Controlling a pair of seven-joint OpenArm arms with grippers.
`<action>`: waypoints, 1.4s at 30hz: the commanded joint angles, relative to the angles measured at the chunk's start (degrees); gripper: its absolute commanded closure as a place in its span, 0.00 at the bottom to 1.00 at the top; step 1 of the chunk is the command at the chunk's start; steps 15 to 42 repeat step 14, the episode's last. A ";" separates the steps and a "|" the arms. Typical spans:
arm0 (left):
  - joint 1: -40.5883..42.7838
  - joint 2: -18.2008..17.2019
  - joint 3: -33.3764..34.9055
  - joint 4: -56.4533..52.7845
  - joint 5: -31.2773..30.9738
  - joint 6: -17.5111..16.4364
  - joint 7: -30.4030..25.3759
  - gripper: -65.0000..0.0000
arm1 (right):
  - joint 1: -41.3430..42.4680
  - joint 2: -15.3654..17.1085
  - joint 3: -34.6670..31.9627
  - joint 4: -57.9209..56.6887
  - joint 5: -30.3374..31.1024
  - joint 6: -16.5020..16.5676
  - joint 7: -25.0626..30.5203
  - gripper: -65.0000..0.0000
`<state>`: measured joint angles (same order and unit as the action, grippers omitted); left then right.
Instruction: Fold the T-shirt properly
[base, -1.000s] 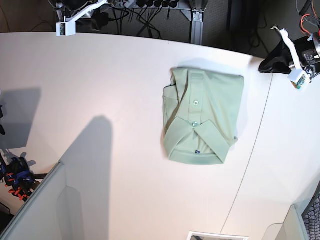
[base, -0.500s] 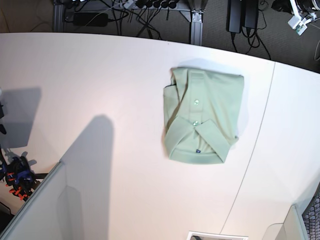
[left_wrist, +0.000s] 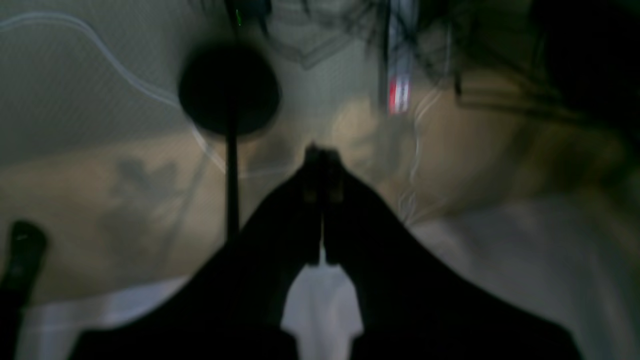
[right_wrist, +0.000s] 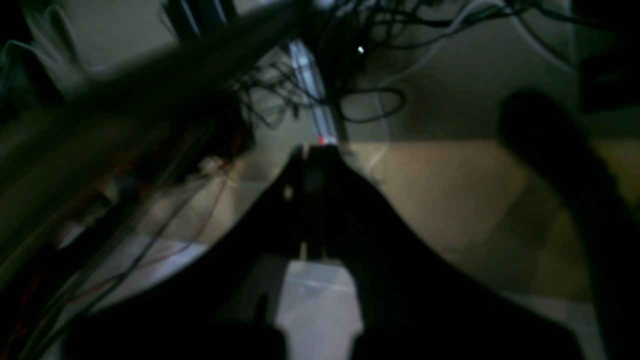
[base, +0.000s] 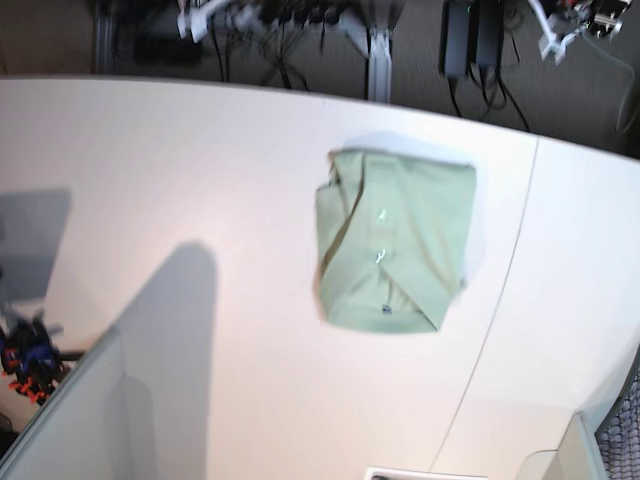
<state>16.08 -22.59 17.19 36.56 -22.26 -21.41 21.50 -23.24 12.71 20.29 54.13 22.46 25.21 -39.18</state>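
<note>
The T-shirt (base: 395, 240) lies folded into a compact mint-green rectangle on the white table (base: 200, 170), right of the middle, collar and buttoned placket facing up. Neither gripper touches it. In the left wrist view my left gripper (left_wrist: 322, 155) has its dark fingers pressed together, empty, held over the floor and cables beyond the table. In the right wrist view my right gripper (right_wrist: 312, 150) is likewise shut and empty above cables. In the base view only white parts of the left arm (base: 555, 30) and the right arm (base: 200, 15) show past the far table edge.
A seam (base: 500, 300) runs down the table to the right of the shirt. Cables and a metal leg (base: 375, 50) lie behind the far edge. A grey panel (base: 80, 420) stands at the lower left, with coloured clamps (base: 25, 365) beside it.
The left arm has pulled away from the table's right side up past the far edge. The right arm has pulled back further past the far edge. The folded shirt has not changed shape.
</note>
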 joint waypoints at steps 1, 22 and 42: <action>-1.97 -0.07 2.43 -2.89 0.26 1.11 -0.24 1.00 | 1.36 0.55 0.26 -1.79 -0.07 0.00 -0.28 1.00; -9.25 8.04 11.28 -11.32 0.26 4.17 2.78 1.00 | 5.60 -0.17 0.26 -6.88 -2.95 -0.22 0.87 1.00; -9.25 8.04 11.28 -11.32 0.26 4.17 2.78 1.00 | 5.60 -0.17 0.26 -6.88 -2.95 -0.22 0.87 1.00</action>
